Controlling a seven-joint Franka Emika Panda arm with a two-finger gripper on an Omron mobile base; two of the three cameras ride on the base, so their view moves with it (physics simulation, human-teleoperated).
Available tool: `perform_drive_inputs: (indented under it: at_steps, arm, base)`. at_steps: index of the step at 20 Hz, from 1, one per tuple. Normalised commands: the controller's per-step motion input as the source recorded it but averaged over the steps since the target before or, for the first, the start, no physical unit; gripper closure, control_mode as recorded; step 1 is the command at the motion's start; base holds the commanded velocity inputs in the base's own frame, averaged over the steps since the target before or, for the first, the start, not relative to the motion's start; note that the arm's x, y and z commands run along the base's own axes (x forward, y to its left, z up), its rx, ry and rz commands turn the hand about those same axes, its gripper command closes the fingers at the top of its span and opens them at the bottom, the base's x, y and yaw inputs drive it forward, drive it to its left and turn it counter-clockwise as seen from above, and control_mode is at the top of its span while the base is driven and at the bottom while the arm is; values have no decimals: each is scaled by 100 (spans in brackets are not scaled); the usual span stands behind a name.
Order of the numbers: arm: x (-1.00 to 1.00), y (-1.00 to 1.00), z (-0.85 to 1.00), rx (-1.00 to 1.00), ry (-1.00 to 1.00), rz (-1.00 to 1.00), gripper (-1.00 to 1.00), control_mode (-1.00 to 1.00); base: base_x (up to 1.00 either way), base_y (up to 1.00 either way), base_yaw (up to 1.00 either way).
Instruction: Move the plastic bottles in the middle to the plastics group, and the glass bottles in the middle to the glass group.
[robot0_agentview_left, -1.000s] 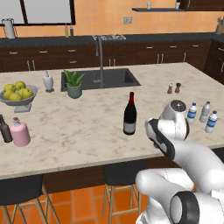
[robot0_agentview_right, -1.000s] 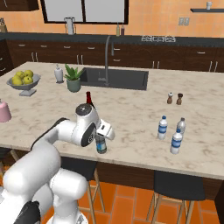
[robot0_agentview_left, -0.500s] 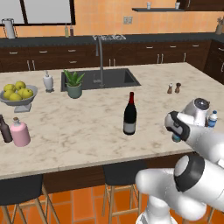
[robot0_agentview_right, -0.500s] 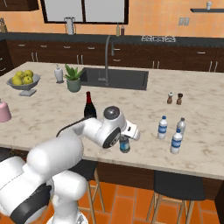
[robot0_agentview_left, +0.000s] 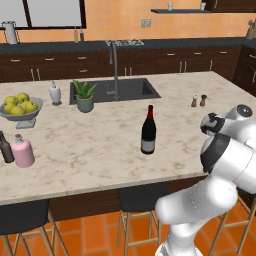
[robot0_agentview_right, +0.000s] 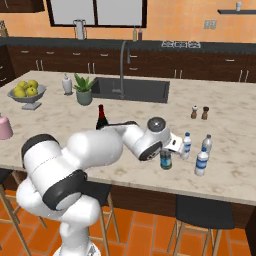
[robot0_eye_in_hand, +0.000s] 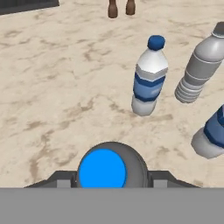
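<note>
1. Far left of the left base view, at mid-height, the glass group stands on the counter (robot0_agentview_left: 100, 165): a pink flask (robot0_agentview_left: 23, 151) with a small dark brown bottle (robot0_agentview_left: 6, 147) just beside it.
2. Centre of that view holds the wine bottle (robot0_agentview_left: 148, 131), upright and alone, well apart from both groups. It looks heavy, rigid and breakable, with a smooth body likely to slip; I would take it around the lower body rather than the narrow foil neck.
3. Centre-right of the right base view: the hand (robot0_agentview_right: 167, 152) is closed around a dark-tinted plastic bottle (robot0_agentview_right: 165, 159), which stands upright at or just above the counter. The hand view looks straight down on its blue cap at bottom centre, with a finger on either side.
4. That bottle should be light and somewhat squashy, so a moderate squeeze on the labelled middle suits it; the present hold seems to sit near the shoulder below the cap.
5. Right of it in the right base view, the plastics group: a blue-capped water bottle (robot0_agentview_right: 186, 145) just beside the held one, a grey-capped bottle (robot0_agentview_right: 207, 145) behind, and another blue-labelled bottle (robot0_agentview_right: 201, 162) nearer the counter's front edge.
6. Judgement: the held bottle is practically at its group; release looks next, minding the close neighbour.
</note>
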Motion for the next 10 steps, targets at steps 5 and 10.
perform_drive_inputs:
  at_steps: [5, 10]
  arm:
    - [40, -44, 0, -1, 0, -1, 100, -100]
    - [1, -11, -24, 0, 0, 0, 100, -100]
  base:
    - [0, 0, 0]
    - [0, 0, 0]
